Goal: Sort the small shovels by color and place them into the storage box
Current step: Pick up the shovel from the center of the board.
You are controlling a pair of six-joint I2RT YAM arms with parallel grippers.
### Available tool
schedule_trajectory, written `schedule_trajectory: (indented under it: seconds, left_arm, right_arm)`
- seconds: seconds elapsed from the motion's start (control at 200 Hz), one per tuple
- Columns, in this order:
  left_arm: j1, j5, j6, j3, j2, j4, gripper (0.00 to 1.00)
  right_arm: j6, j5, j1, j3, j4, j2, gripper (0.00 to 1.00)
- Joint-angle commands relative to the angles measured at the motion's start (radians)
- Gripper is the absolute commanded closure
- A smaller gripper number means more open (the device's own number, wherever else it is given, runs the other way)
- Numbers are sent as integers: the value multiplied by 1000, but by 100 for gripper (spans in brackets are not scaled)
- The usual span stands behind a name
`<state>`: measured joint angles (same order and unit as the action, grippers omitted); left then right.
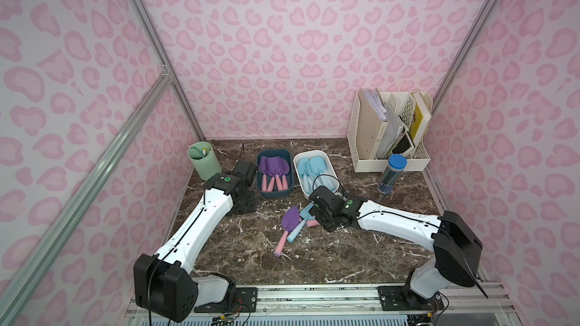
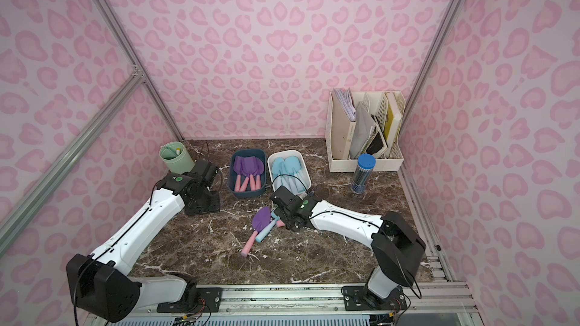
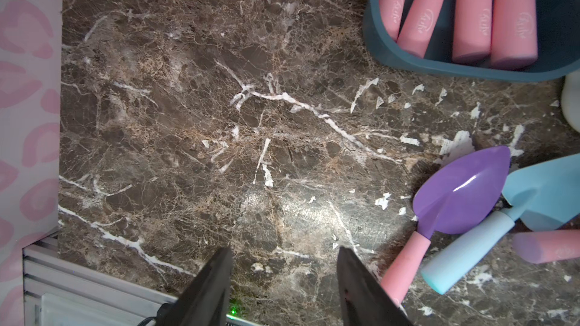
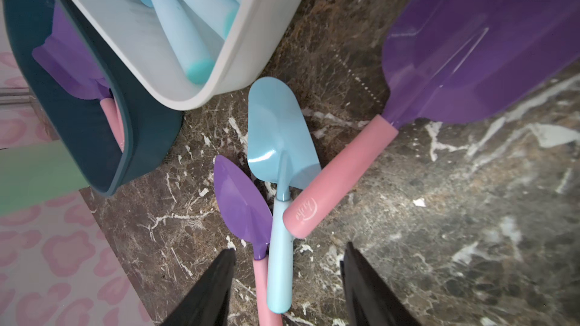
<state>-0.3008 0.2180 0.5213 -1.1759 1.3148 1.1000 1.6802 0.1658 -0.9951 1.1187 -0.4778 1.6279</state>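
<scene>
3 shovels loose mid-table (image 1: pixel 345 246), just before the bins. Purple shovel (image 1: pixel 289 217) & blue shovel (image 1: pixel 294 235) lie side by side, axes diagonal, blades twd bins, handles twd L arm base. 3rd shovel (image 4: pixel 470 42): pink handle crosses blue's neck. R claw (image 4: pixel 289 247) apart, empty, over blue handle. L claw (image 3: pixel 284 248) apart, empty, shovels beside it. Others in navy bin (image 1: pixel 273 195) & white bin (image 1: pixel 310 153).

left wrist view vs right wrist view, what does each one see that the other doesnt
Left wrist only: the open left gripper and four pink handles side by side in the dark box. Right wrist only: the open right gripper, blue shovels inside the white box, a wide purple blade, a green cup. Both: dark box, loose purple shovel, loose blue shovel, table.
</scene>
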Motion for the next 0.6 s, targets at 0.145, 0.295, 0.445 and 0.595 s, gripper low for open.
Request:
schedule_trajectory:
  seconds: [0.145,0.295,0.445,0.595]
  left_arm:
    - [26,-38,-42,11,-4,-16,41]
    - [41,-46,-58,19,0,-21,41]
    - [58,-61,-67,23,1,-24,41]
    - [67,-68,-75,23,3,-22,41]
  right_arm:
    - [111,-59,-6,32,-29,73,40]
    - [128,-90,-5,33,-1,109,40]
    - [135,-104,1,45,9,142,41]
    - [142,-104,7,40,21,153,43]
